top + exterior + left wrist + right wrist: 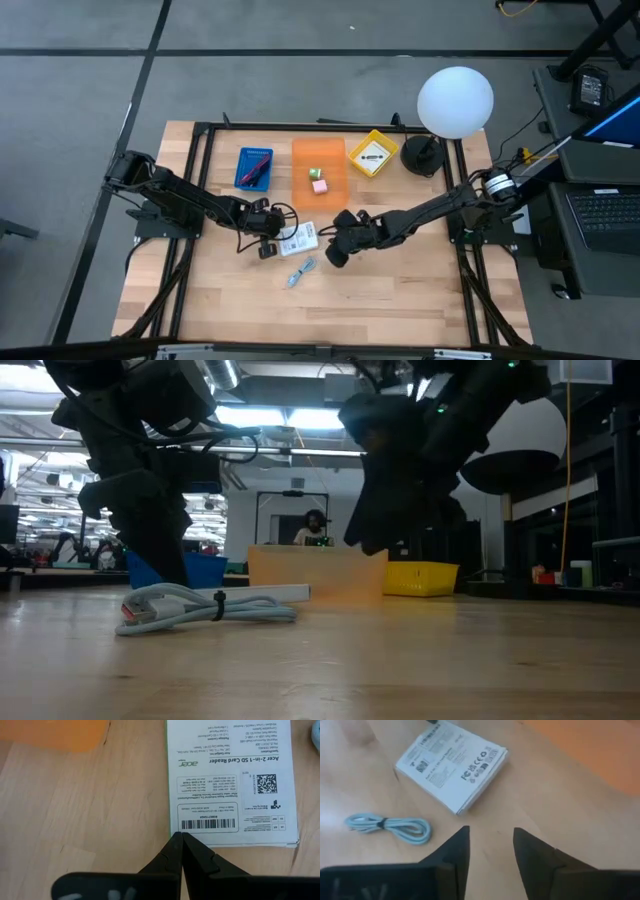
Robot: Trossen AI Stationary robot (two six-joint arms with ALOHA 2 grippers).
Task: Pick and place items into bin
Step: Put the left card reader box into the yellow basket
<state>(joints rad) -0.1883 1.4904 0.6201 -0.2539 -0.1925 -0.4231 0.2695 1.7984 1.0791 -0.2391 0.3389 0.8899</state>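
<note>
A white printed packet lies flat on the table, also in the left wrist view and the right wrist view. A light-blue coiled cable lies just nearer. My left gripper is shut, with its tips at the packet's left edge. My right gripper is open and empty, above the table just right of the packet. The orange bin holds a pink cube and a greenish cube. My left gripper's shut fingertips stand low at the packet's edge beside the barcode. They come from the table's left, slanting down. Whether they touch the packet, I cannot tell. The packet lies flat on the table.
A blue bin with a dark-red cord and a yellow bin with a white packet flank the orange bin. A white globe lamp stands at the far right. Bare wood lies toward the near edge.
</note>
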